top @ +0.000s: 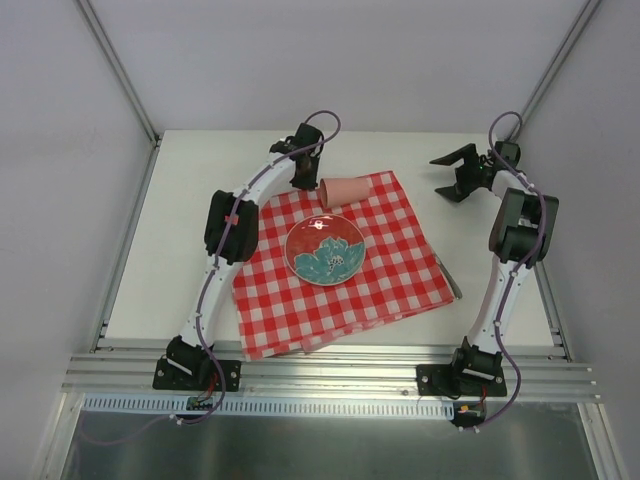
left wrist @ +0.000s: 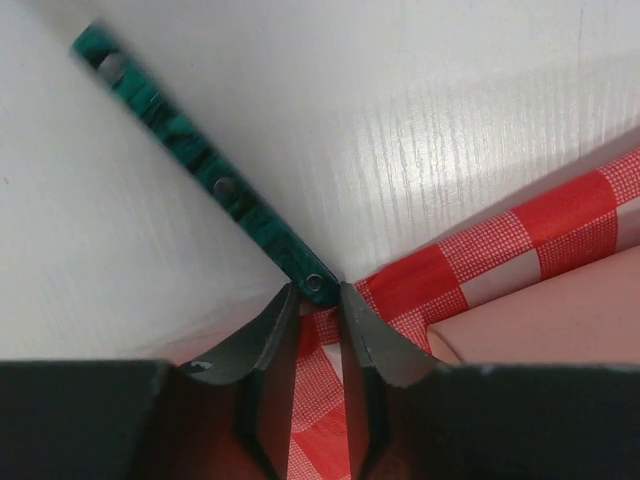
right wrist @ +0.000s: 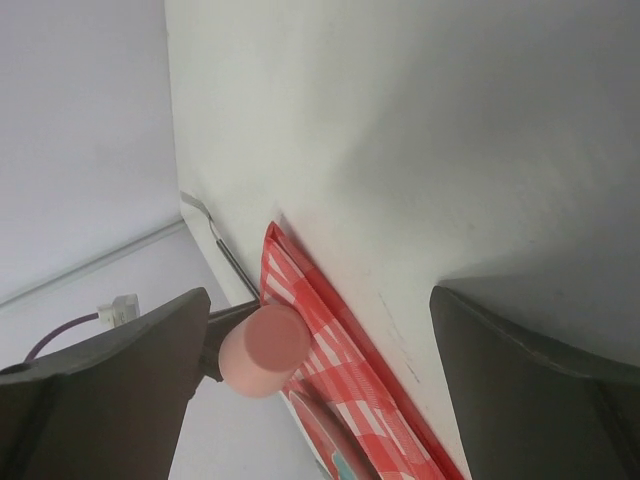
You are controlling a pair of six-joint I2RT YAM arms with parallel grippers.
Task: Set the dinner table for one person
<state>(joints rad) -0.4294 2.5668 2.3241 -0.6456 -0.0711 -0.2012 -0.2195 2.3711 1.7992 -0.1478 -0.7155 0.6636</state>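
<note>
Clearly the dinner table (top: pixel 190 230) is a large flat rectangle of smooth off-white board. It fills the middle of the overhead view, with a ribbed aluminium rail (top: pixel 330 375) along its near edge, where both arms are bolted. On its centre lies a soft cloth (top: pixel 380 270) in red and white checks, a little crooked and with a folded near corner. A round glossy plate (top: pixel 292 250) with a teal flower pattern rests on the cloth. A matte pink cup (top: pixel 345 190), a plain cylinder, lies on its side at the far edge of the cloth. The left gripper (top: pixel 301 183) is down at the table just beside the cup. In its own camera the dark curved fingers are almost together, one tip on each side of the end of a long flat handle (left wrist: pixel 190 150). The handle is green and marbled, with small metal rivets, and lies on the bare table past the cloth edge. Whether the tips really pinch it, I cannot tell. The right gripper (top: pixel 436 177) hangs over the far right part of the table with its jaws spread wide and nothing between them (its camera shows table, cloth and cup beyond). Pale grey walls (top: pixel 60 150) with thin metal struts close the table in on three sides.
</note>
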